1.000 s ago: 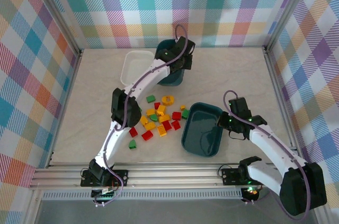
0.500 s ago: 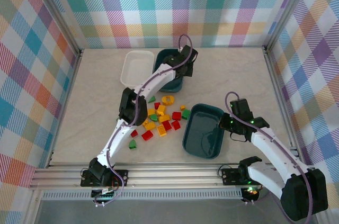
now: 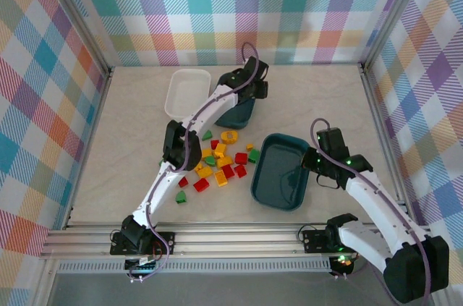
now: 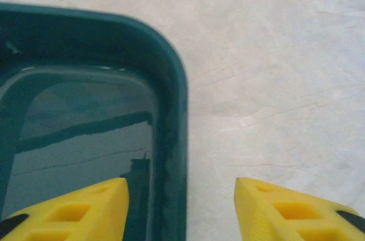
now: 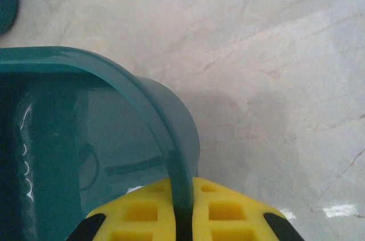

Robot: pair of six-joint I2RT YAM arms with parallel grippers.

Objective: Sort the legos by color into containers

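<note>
Right gripper [image 5: 182, 213] is clamped tight on the rim of the near teal tray [image 5: 68, 61]. Left gripper [image 4: 181, 207] is spread wide astride the far teal tray [image 4: 174, 87] rim, holding nothing. White tray [image 3: 181, 89] sits just beside that tray. Legos [image 3: 221, 161] lie piled on the table [image 3: 130, 139], between the trays.

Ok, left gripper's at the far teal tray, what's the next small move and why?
Probably lift the left gripper away: its just-opened jaws straddle the rim of the far teal tray, one inside, one over the table. The right gripper is clamped on the near tray.
</note>
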